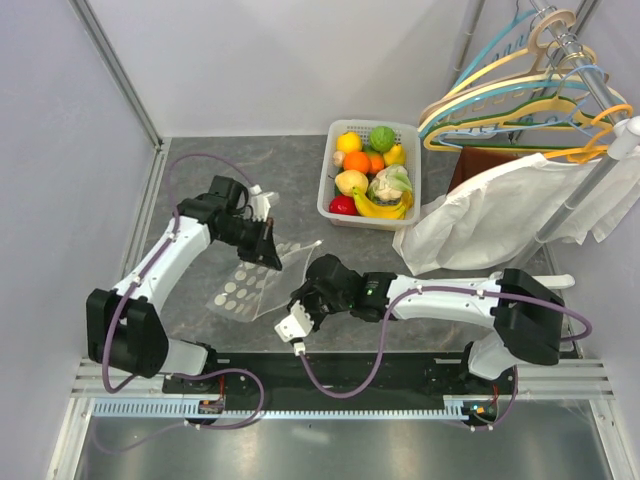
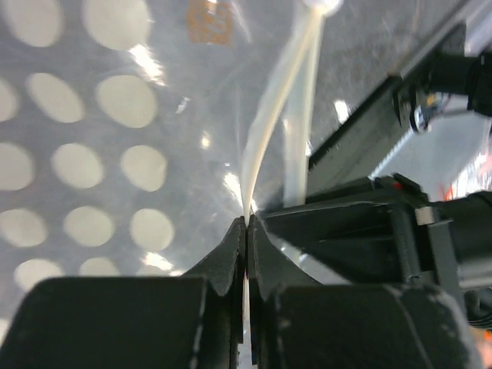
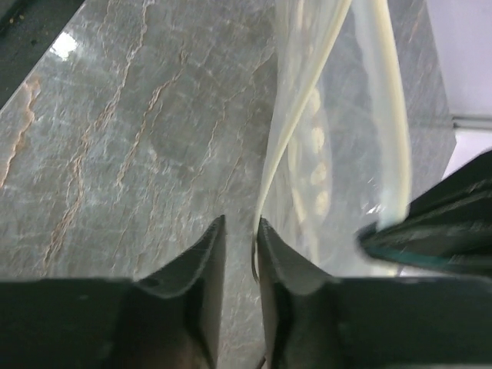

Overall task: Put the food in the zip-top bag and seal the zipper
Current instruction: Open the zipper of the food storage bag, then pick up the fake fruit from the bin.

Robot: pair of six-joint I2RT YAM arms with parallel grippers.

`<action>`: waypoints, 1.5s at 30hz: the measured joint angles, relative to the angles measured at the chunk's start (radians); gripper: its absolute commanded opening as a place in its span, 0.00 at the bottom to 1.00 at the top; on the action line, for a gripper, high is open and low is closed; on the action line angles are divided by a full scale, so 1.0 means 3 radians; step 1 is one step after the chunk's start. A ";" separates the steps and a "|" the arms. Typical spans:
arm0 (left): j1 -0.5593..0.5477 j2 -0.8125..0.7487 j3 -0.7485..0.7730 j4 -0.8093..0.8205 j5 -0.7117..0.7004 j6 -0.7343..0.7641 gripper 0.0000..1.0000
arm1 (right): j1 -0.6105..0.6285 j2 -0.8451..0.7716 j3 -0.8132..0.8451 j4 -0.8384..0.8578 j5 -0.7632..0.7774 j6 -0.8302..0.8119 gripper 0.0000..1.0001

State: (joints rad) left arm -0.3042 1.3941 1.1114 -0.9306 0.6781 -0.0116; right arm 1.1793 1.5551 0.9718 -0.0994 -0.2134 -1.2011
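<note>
1. The left arm rises from its base at the near-left corner of the desk (image 1: 190, 165) and runs up along the left edge. It folds at the elbow and reaches back toward the middle, wrist tipped down over the zip-top bag (image 1: 245, 290).
2. The left gripper (image 2: 246, 223) sits at the bag's far edge. From its own wrist camera the jaws are pressed together on one pale lip of the zipper (image 2: 265, 123) — no gap shows between the pads, and the strip runs on between them.
3. The right arm stretches from the near-right corner, low and nearly level along the near edge. Its wrist is bent toward the bag's right side.
4. The right gripper (image 3: 240, 231) is only narrowly parted. In its wrist view a zipper lip lies in the gap against one pad, with bare desk showing beside it — the lip is not pinched.
5. The bag lies left of the desk's middle. Its right side is lifted off the surface and its mouth is spread, the two lips apart.
6. The food (image 1: 370, 170) is piled in the white basket (image 1: 326, 185) by the far edge, right of centre and well apart from the bag.
</note>
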 measured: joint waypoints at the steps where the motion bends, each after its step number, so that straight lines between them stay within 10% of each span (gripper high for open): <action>1: 0.0079 -0.0017 0.0001 0.0006 -0.0018 0.0000 0.02 | 0.0001 -0.0017 -0.0003 -0.0033 0.0024 0.0036 0.23; 10: 0.0561 -0.0303 0.0182 0.0195 -0.0514 0.0005 0.02 | -0.0036 -0.0238 -0.0205 -0.0318 0.0242 0.0272 0.26; 14: 0.0554 -0.0418 0.0212 0.0264 -0.0635 0.0008 0.02 | -0.0083 -0.0238 -0.0245 -0.0367 0.0306 0.0374 0.59; 23: 0.0556 -0.0252 0.0214 0.0500 -0.0855 0.0004 0.02 | -0.0365 -0.0291 0.0275 -0.0270 0.0294 0.1241 0.82; 45: 0.0558 -0.0053 0.0271 0.0804 -0.0985 -0.0064 0.02 | -0.1452 0.0450 0.1464 -0.0604 0.1882 0.3606 0.73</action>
State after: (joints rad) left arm -0.1368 1.3781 1.1927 -0.6895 0.3824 -0.0307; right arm 0.7437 1.6901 1.4109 -0.2806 0.3511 -0.1192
